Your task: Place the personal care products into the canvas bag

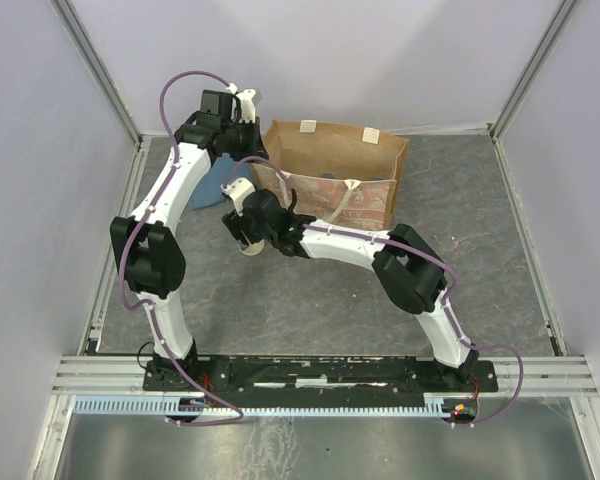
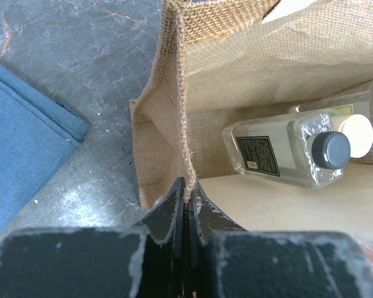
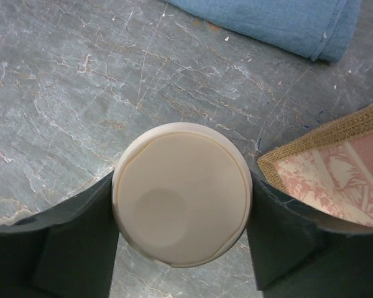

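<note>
The canvas bag (image 1: 330, 165) stands open at the back of the table. My left gripper (image 1: 252, 128) is shut on the bag's left rim (image 2: 177, 93), fingertips pinching the woven edge (image 2: 188, 186). Inside the bag lies a clear dark-capped bottle (image 2: 280, 149), with a second, pale-capped clear bottle (image 2: 359, 134) partly hidden behind it. My right gripper (image 1: 248, 238) is shut on the beige bottle's cream cap (image 3: 181, 194), just left of the bag's front corner (image 3: 336, 167). The bottle (image 1: 250, 248) is at table level. The second clear bottle is only partly in view.
A folded blue cloth (image 1: 215, 185) lies left of the bag, under the left arm; it also shows in the left wrist view (image 2: 25, 155) and the right wrist view (image 3: 280, 18). Grey marbled table (image 1: 310, 300) with metal rails at its sides.
</note>
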Controlling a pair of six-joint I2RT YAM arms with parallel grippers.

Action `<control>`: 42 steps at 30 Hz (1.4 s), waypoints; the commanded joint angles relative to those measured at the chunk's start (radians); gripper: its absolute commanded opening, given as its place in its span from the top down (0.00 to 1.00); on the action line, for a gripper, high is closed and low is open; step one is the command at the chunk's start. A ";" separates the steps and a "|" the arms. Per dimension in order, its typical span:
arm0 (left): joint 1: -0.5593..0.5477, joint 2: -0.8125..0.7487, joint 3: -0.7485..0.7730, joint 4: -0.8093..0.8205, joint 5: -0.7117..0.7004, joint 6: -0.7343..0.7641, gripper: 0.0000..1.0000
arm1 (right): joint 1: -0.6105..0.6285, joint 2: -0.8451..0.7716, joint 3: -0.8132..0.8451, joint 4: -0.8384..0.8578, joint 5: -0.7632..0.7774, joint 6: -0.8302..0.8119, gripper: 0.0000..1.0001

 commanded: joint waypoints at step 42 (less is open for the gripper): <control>-0.085 -0.253 -0.206 0.081 -0.039 -0.010 0.97 | -0.085 -0.566 0.372 -0.613 0.158 0.004 1.00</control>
